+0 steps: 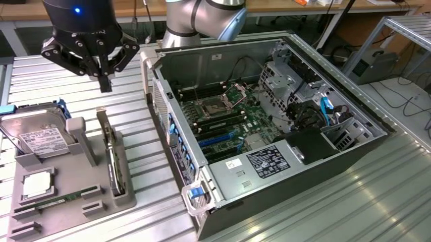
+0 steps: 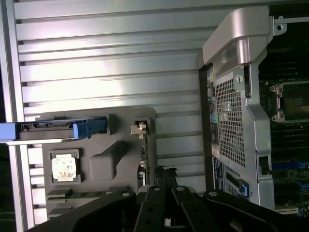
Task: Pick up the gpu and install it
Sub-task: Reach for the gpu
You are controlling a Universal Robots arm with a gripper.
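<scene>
Gripper (image 1: 105, 86) closed on nothing, hanging clear of the gpu (image 1: 112, 154). Gpu stands on edge in the grey fixture tray (image 1: 124, 201), 6 o'clock of the jaws in exterior view. Long axis runs 12-to-6.

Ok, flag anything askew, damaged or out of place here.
Nothing stands out. The gpu stands on edge in the gray holder, the hard drive rests in its cradle, and nothing lies loose in the open computer case.

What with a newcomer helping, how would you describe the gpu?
At the exterior view's left, beside the open black computer case, sits a grey parts holder. The gpu is its dark upright card nearest the case, thinner than the silver hard drive.
</scene>
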